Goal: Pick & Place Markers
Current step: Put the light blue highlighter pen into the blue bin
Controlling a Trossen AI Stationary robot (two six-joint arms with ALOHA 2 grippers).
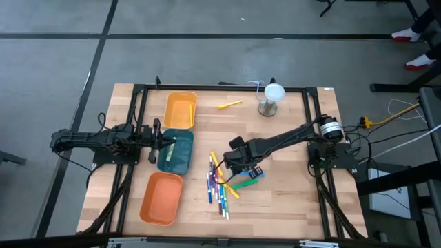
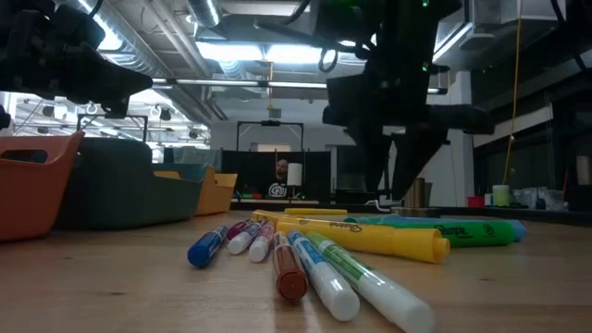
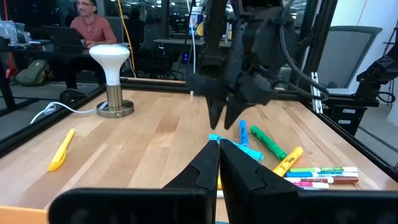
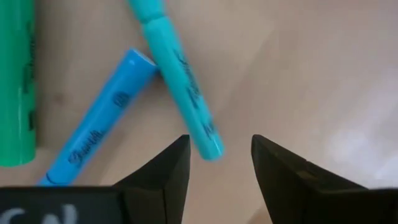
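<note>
At the left of the high frame my left gripper [image 1: 160,140] sits shut and empty over the teal tray [image 1: 175,152], with the yellow tray [image 1: 180,109] above it and the orange tray [image 1: 162,198] below. Moving right, the markers [image 1: 219,184] lie in a loose pile at lower centre on the table [image 1: 289,200], and one stray yellow marker [image 1: 229,105] rests apart near the top, beside the lamp [image 1: 270,97]. My right gripper [image 1: 242,167] hangs over the pile's right edge, jaws parted and holding nothing; its wrist camera shows a teal marker [image 4: 180,81] whose end lies just ahead of the gap, towards one finger, with a blue marker [image 4: 93,130] touching it and a green marker [image 4: 17,81] at the frame's left. I judge the risk is in the descent: the teal marker is off centre and angled, so a finger could land on it or on the blue one and roll both away. Closing now could also pinch two markers, or clip only the tip and drop it before it reaches a tray.
</note>
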